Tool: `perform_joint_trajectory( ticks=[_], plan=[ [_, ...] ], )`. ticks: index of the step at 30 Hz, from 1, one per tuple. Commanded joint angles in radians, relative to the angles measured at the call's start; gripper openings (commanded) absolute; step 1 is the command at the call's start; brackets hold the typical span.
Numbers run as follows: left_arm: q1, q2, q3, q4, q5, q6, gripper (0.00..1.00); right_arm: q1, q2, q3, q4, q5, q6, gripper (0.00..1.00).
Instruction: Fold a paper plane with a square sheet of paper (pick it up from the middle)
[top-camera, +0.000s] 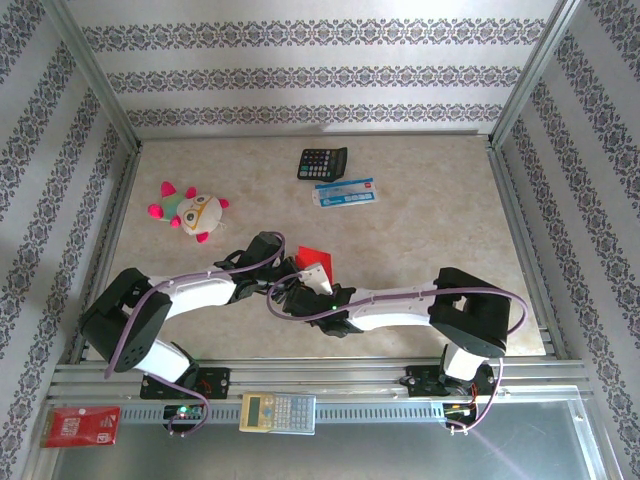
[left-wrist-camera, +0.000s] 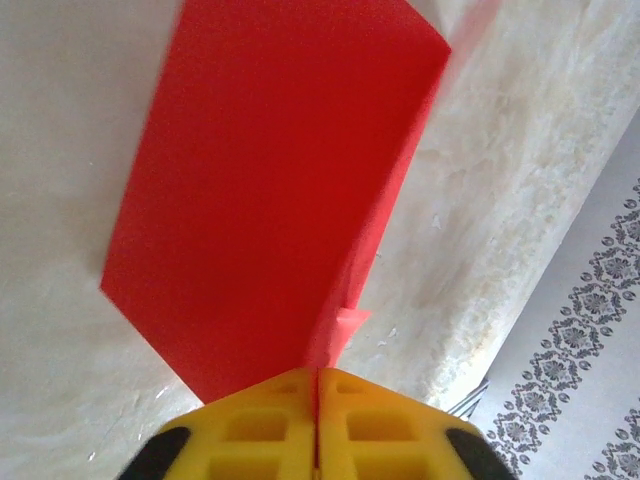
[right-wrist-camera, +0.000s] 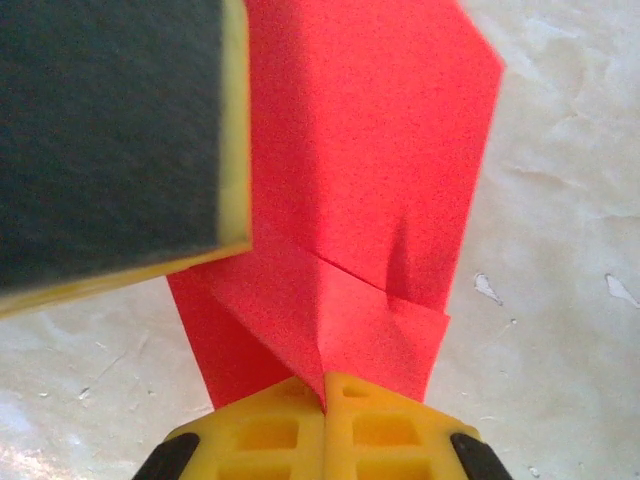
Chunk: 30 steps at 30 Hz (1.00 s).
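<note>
Locate the plush toy (top-camera: 190, 210), soft and rounded with pink limbs, well to the left of the black calculator (top-camera: 322, 162) on the beige, stone-patterned table (top-camera: 440, 240). A flat blue-and-white printed packet (top-camera: 345, 192) lies just right of that calculator, slightly nearer the arms. The red paper sheet (top-camera: 313, 254) sits on the near side of the calculator, apart from it, where the two arms meet.

In the left wrist view, you see the sheet as thin, matte and bright red, with straight edges and a sharp fold line running away from the fingers. The left gripper (left-wrist-camera: 318, 385) has yellow moulded plastic fingers (left-wrist-camera: 260, 425) pressed together, and they pinch the sheet's near edge in the seam between them. The paper extends away from the fingertips over the table.

In the right wrist view, the sheet shows overlapping folded layers and a creased flap close to the fingers. The right gripper (right-wrist-camera: 325, 388) is likewise clamped on the sheet's near corner. A dark flat pad (right-wrist-camera: 110, 140) with a yellow rim, belonging to the left gripper, covers the sheet's upper left part.
</note>
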Motion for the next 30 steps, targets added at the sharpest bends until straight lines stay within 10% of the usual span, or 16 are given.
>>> perform_joint_trajectory(
  ticks=[1,13,30],
  plan=[
    [0.012,-0.068,-0.005,-0.091,-0.017,0.021,0.18,0.0,-0.061,-0.063,0.041,0.035,-0.06,0.0],
    [0.126,-0.314,0.0,-0.323,-0.082,0.153,0.34,-0.128,-0.296,-0.321,0.445,-0.322,-0.286,0.0],
    [0.023,-0.099,-0.013,-0.108,-0.047,0.163,0.1,-0.192,-0.311,-0.508,0.746,-0.456,-0.066,0.0]
  ],
)
